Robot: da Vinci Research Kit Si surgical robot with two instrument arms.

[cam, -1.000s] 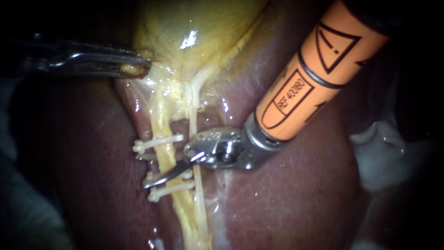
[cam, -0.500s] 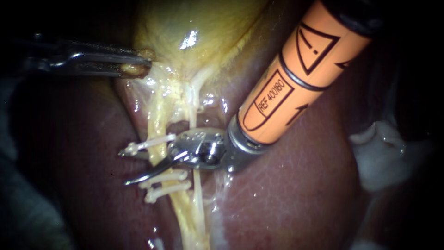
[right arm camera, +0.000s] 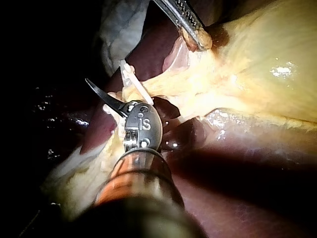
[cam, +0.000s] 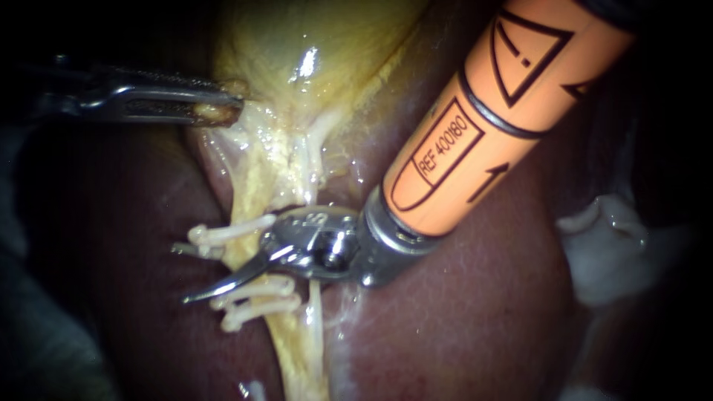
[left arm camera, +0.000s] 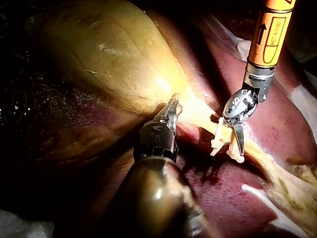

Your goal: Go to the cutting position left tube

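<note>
The yellow left tube point(cam: 251, 186) runs down from the gallbladder point(cam: 319, 37) and carries one white clip point(cam: 223, 233) above and two clips point(cam: 256, 295) below. My right instrument point(cam: 180, 273), on an orange shaft, has its curved blades open across this tube between the upper and lower clips. One blade lies in front of the tube, the other behind it. A thin pale right tube point(cam: 315, 315) passes under the instrument's wrist. My left instrument point(cam: 221, 104) is shut on tissue at the gallbladder's neck and holds it to the left. The left wrist view shows the same open blades point(left arm camera: 233, 144).
Dark red liver point(cam: 475, 319) surrounds the tubes. A whitish lump point(cam: 613, 252) lies at the right. The orange shaft point(cam: 490, 111) covers the upper right of the field. In the right wrist view my left instrument point(right arm camera: 193, 29) grips tissue ahead of the blades point(right arm camera: 106, 96).
My right instrument has moved left, so its open blades reach further across the left tube. The tube and clips are nudged left. My left instrument has held still.
</note>
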